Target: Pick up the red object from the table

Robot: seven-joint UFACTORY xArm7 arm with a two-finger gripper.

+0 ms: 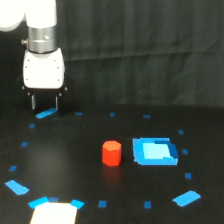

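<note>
Standing upright on the table (75, 165), the red object (112, 153) looks light, stiff and smooth; grasp its flat sides. The gripper (45, 104) hangs released, empty, well apart.

no readable text, labels or numbers

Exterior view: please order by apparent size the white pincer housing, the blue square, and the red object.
1. White pincer housing, largest as seen.
2. Blue square, smaller; the two stand at different depths, so their true sizes may differ from this order.
3. Red object, clearly smallest, beside the blue square at a similar depth.
</note>
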